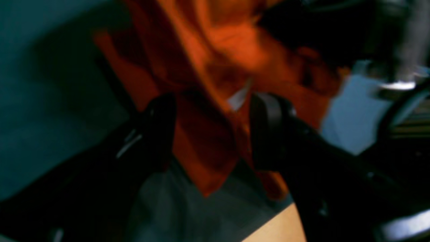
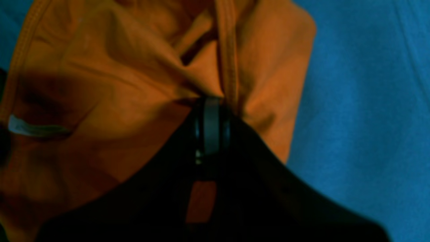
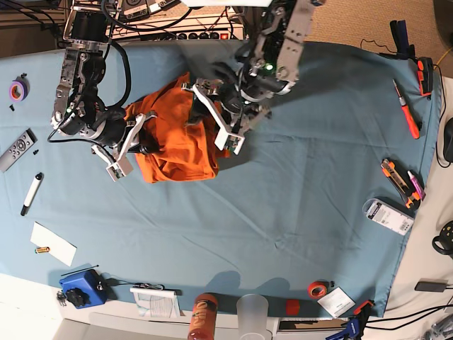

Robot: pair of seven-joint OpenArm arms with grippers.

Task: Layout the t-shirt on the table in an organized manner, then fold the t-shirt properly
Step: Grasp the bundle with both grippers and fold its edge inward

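The bright orange t-shirt [image 3: 177,145] lies crumpled on the blue-teal table [image 3: 297,212], left of the middle. My right gripper [image 3: 140,142] sits at the shirt's left edge. In the right wrist view the gripper [image 2: 211,111] is shut on a seam fold of the shirt [image 2: 117,84]. My left gripper [image 3: 212,113] is over the shirt's upper right part. In the blurred left wrist view its gripper [image 1: 211,127] stands open, with a hanging fold of the shirt [image 1: 201,141] between the two fingers. A white label [image 1: 238,98] shows near that fold.
Along the left edge lie a purple tape roll [image 3: 18,88], a remote [image 3: 18,149], a marker [image 3: 32,193] and a white paper [image 3: 53,243]. An orange bottle [image 3: 204,315], a cup [image 3: 253,312] and a red tape roll [image 3: 317,288] stand at the front. Hand tools [image 3: 405,110] lie at the right.
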